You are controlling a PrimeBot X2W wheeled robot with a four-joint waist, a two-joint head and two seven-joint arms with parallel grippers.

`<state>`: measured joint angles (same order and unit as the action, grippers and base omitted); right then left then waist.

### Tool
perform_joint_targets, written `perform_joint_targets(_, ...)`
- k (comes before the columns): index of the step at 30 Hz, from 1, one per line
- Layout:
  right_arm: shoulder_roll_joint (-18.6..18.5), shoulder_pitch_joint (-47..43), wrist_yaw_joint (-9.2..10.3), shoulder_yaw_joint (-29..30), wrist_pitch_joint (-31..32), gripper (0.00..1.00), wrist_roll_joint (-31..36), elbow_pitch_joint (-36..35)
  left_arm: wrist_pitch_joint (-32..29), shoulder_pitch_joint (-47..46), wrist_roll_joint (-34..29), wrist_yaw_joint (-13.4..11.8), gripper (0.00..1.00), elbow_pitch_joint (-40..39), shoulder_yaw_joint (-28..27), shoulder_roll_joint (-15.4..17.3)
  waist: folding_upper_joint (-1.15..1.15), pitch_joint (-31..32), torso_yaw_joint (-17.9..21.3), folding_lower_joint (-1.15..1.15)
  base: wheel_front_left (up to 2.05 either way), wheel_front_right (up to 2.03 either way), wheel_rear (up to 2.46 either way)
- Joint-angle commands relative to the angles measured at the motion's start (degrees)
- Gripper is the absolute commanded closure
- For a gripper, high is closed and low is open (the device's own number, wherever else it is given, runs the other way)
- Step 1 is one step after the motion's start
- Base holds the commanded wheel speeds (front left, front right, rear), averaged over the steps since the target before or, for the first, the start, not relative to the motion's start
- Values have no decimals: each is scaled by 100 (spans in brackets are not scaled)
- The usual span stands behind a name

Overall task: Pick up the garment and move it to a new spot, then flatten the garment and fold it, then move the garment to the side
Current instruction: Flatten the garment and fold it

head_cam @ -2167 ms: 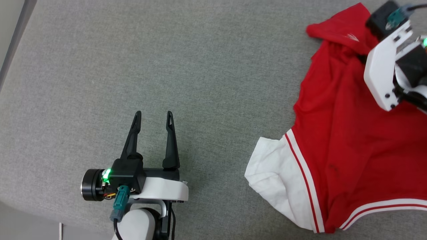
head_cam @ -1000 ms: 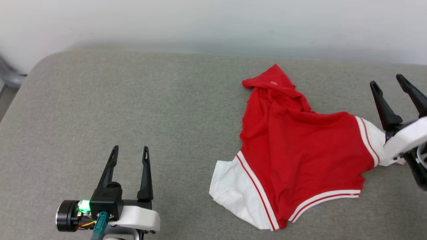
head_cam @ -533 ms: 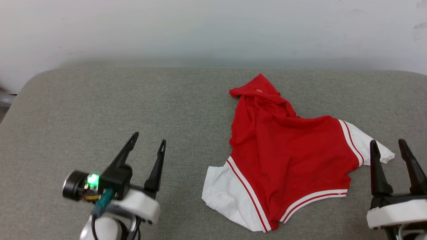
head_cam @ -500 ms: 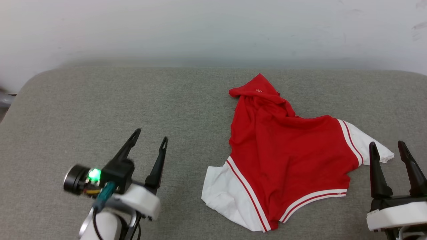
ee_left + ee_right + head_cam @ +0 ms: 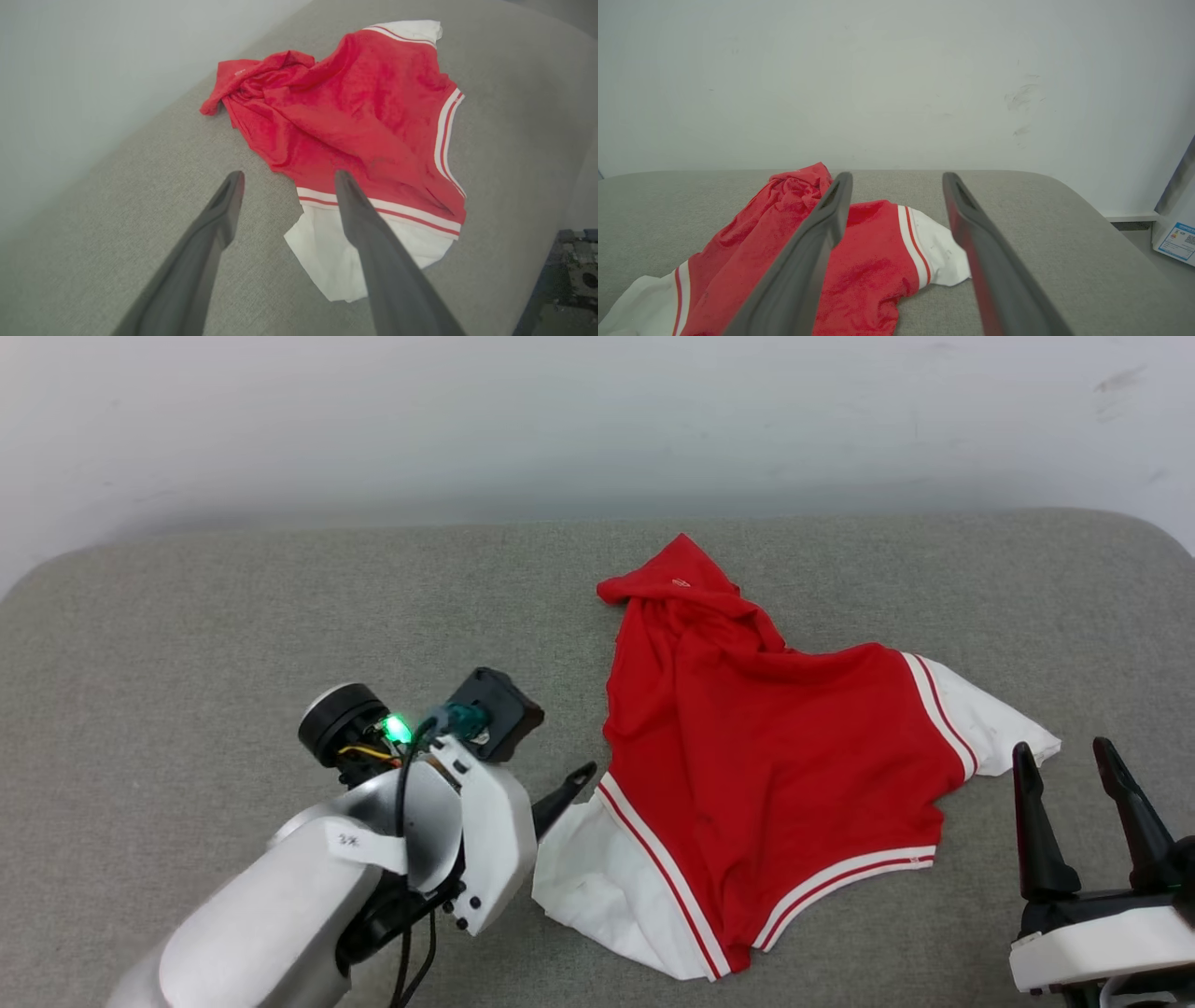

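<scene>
We count one red short-sleeved jersey with red-striped white trim (image 5: pixel 775 747), toward three o'clock on one grey fabric-covered surface (image 5: pixel 233 616). We count two grippers, the left gripper (image 5: pixel 288 175) and the right gripper (image 5: pixel 1062 747), each with two long dark fingers (image 5: pixel 803 261).

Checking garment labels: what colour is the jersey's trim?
The trim is white with red stripes; left wrist view.

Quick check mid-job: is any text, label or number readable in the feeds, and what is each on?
No text reads clearly.
White tag on the left arm: handwritten marks, too small to read.
Small white mark on the garment: too small to read.
Sticker at the right wrist view's edge: blue print, blurred.
No letters or number show on the garment.
</scene>
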<state>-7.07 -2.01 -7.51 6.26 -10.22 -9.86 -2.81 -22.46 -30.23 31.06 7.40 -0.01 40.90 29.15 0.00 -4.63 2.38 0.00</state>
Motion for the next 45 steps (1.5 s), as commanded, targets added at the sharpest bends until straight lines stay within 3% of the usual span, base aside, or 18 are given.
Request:
perform_joint_targets(1,-13,114,4,-18,8,0,56,-9,-258,-182,181,-3,0,-26,237,98,0,-43,48,0,0,0,0)
perform_joint_targets(8,-48,277,4,-111,-46,0,33,80,-1379,-1020,1077,-2,0,18,1666,393,0,-240,239,0,0,0,0)
perform_joint_targets(14,-69,449,4,-192,-138,0,-12,221,-1770,-1445,1508,-2,0,280,2753,534,0,-415,398,0,0,0,0)
perform_joint_targets(19,-65,610,4,-244,-202,0,-33,321,-1744,-1565,1645,-1,0,644,3137,509,0,-594,496,0,0,0,0)
perform_joint_targets(26,-80,831,4,-302,-278,0,-59,469,-1922,-1352,1535,-1,0,909,3259,341,0,-828,540,0,0,0,0)
perform_joint_targets(27,-80,851,4,-309,-282,0,-62,494,-2089,-1244,1465,-1,8,858,3276,341,0,-842,544,0,0,0,0)
perform_joint_targets(28,-84,871,4,-312,-292,0,-65,521,-2141,-1197,1385,4,67,797,3285,358,0,-856,542,0,0,0,0)
perform_joint_targets(29,-86,892,4,-311,-301,0,-65,546,-2122,-1165,1328,5,100,771,3289,360,0,-865,536,0,0,0,0)
perform_joint_targets(33,-78,921,4,-318,-338,0,-55,633,-2006,-1135,1133,4,100,714,3285,420,0,-831,500,0,0,0,0)
perform_joint_targets(41,-100,704,4,-74,-343,0,-8,666,-561,-1628,1067,-11,100,1054,3094,726,0,-541,197,0,0,0,0)
perform_joint_targets(45,-63,569,4,14,-309,0,30,630,-161,-1506,1101,-129,100,1135,2893,1030,0,-395,1,0,0,0,0)
